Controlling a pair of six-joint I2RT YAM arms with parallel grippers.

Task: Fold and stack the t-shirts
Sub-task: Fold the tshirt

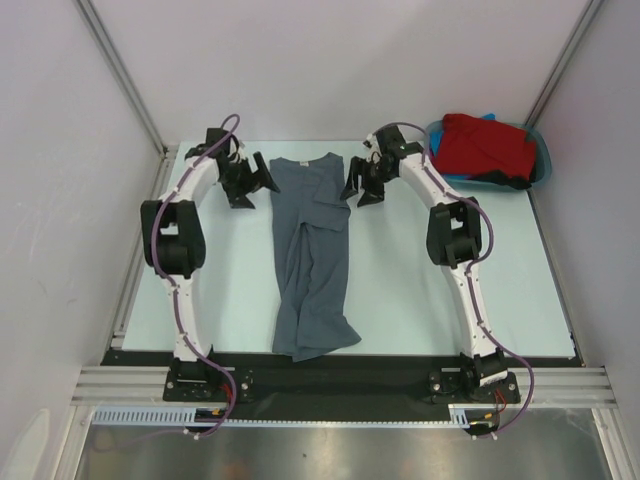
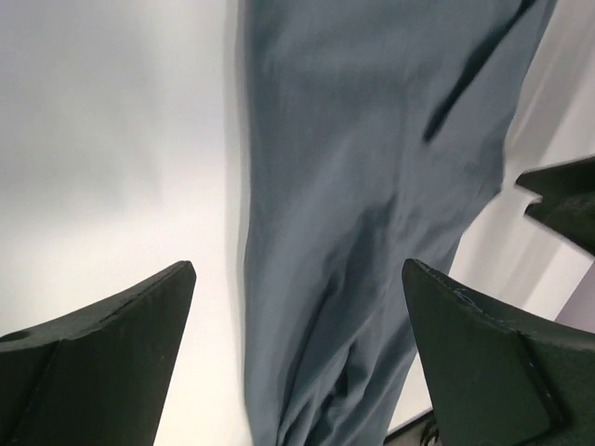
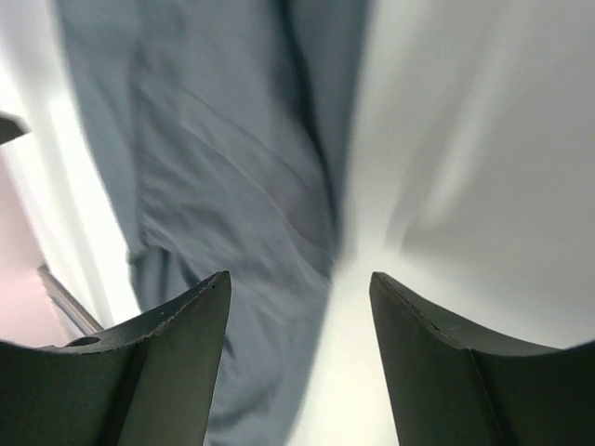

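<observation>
A slate-grey t-shirt [image 1: 312,250] lies folded lengthwise in a narrow strip down the middle of the table, collar end far, hem end near and rumpled. It crosses part of the left wrist view [image 2: 372,214] and the right wrist view [image 3: 214,158]. My left gripper [image 1: 262,180] is open and empty beside the shirt's far left edge. My right gripper [image 1: 356,186] is open and empty beside the far right edge. A red t-shirt [image 1: 485,147] lies bunched in the teal tub [image 1: 541,160] at the back right, with bits of blue and black cloth.
The pale table top [image 1: 430,300] ends at a black strip [image 1: 330,372] along the near edge. Grey walls close in the left, back and right sides. The right gripper's dark finger shows at the right edge of the left wrist view [image 2: 567,200].
</observation>
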